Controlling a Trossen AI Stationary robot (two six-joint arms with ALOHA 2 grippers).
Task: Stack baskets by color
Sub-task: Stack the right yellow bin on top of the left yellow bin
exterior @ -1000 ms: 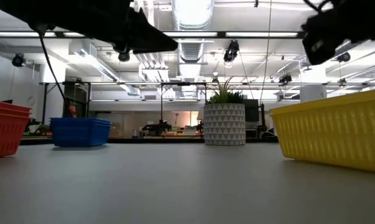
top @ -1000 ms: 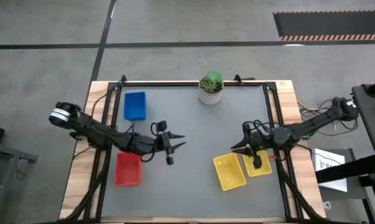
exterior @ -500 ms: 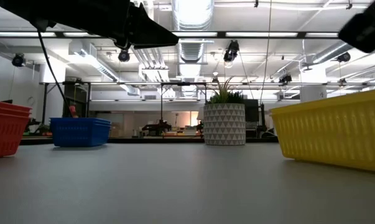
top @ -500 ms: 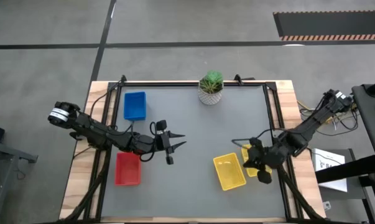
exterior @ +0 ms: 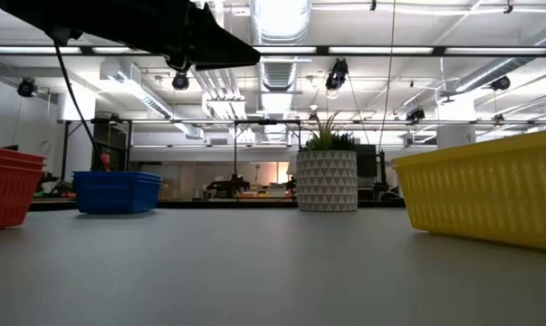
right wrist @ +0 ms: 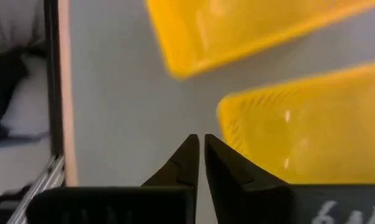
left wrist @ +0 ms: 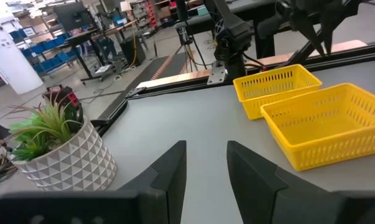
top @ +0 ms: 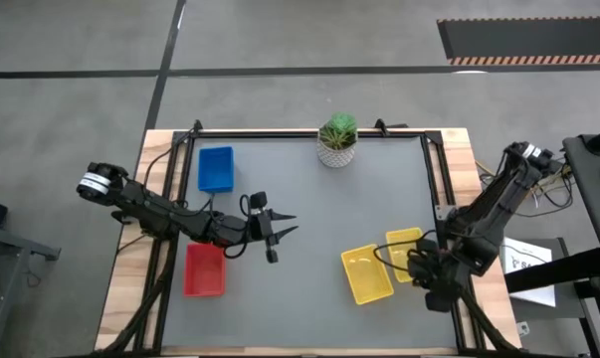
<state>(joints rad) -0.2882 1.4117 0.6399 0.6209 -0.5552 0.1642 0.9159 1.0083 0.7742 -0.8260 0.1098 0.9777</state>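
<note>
Two yellow baskets (top: 366, 275) (top: 407, 254) rest side by side on the mat at the near right; they also show in the left wrist view (left wrist: 327, 124) (left wrist: 280, 87). A blue basket (top: 216, 169) sits at the far left and a red one (top: 204, 268) at the near left. My left gripper (top: 285, 224) hovers open above the mat's middle left, pointing level toward the yellow baskets. My right gripper (right wrist: 199, 146) is shut on nothing and points steeply down at bare mat beside the yellow baskets, close to the table's right rail (right wrist: 53, 93).
A white patterned pot with a green plant (top: 337, 141) stands at the far edge's middle. A black frame rail (top: 434, 189) borders the mat, with wooden margins outside it. Bare mat lies in the middle (top: 309, 288).
My right gripper has drawn back from over the right-hand yellow basket toward the table's near right corner, sinking a little and tipping from nearly level to steeply downward; it has left the low view. Both yellow baskets stay on the mat.
</note>
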